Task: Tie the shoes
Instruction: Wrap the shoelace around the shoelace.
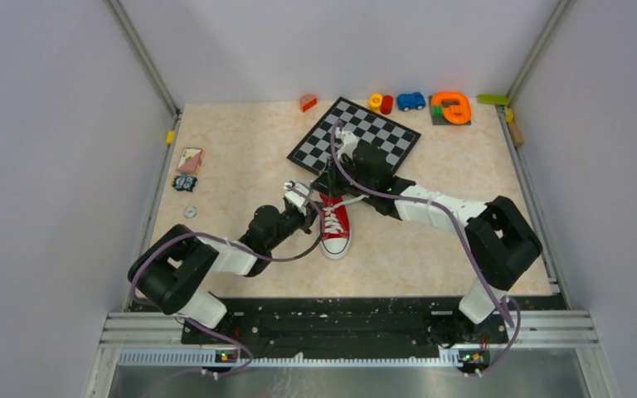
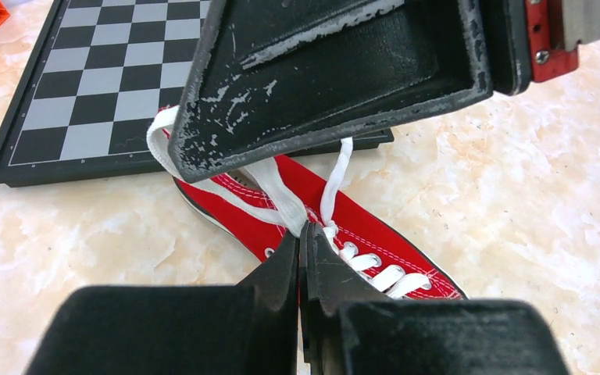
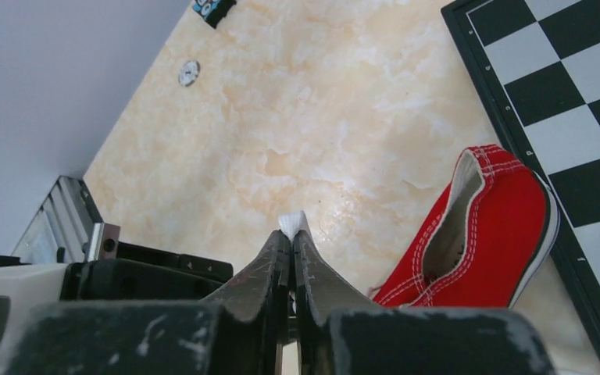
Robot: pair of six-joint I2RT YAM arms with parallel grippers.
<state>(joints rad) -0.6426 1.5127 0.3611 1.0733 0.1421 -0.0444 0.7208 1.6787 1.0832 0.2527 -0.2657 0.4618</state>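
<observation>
The pale marbled surface (image 1: 240,166) carries everything, with both arms reaching in from its near edge to meet over its middle. A black-and-white chessboard (image 1: 381,133) lies turned at an angle toward the far side. Just beside its near corner sits the red sneaker (image 1: 336,228), upright on its sole, with the white toe cap pointing at the arm bases and the heel toward the board (whether heel and board touch cannot be told).

The right hand (image 3: 291,238) hangs over the heel end of the shoe. Its fingers are clenched together and a short white lace end (image 3: 292,222) sticks out from between the tips. The left hand (image 2: 301,234) comes in low from the shoe's left side, at the upper eyelets. It is clenched too, grasping the white laces (image 2: 269,187) where two strands run up from the tongue. One strand rises from there toward the right hand's scuffed black finger (image 2: 336,70).

Along the far edge stand an orange ring-shaped toy (image 1: 452,108) and a blue toy car (image 1: 410,101). Near the left side lies a small pale disc (image 1: 190,212).
</observation>
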